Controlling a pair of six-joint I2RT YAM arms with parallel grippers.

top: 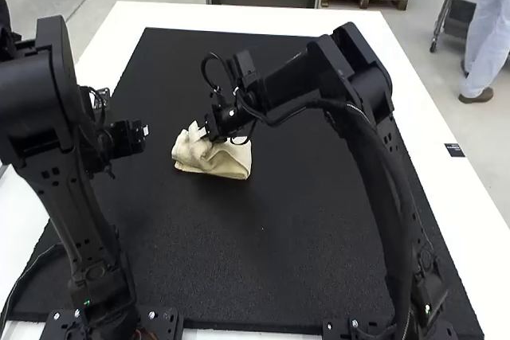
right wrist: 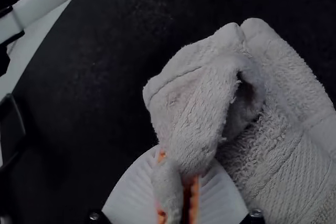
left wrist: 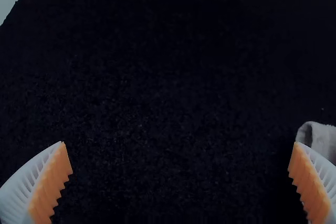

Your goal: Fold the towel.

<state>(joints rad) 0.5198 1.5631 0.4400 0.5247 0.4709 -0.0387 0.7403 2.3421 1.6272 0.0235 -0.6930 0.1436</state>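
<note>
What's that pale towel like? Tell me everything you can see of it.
The towel is cream-coloured and looks fuzzy, with finely ribbed areas and a hem-like seam. It lies bunched on the black mat, partly folded over itself, leaving a dark hollow. The right gripper pinches a crumpled part between its fingers.

The left gripper [top: 144,130] gapes wide while the right gripper [top: 201,130] pinches.

Probably passable over mat [top: 162,145] between left gripper [top: 144,130] and towel [top: 223,162]. Blocked over towel by right gripper [top: 204,129] and arm [top: 293,84].
</note>
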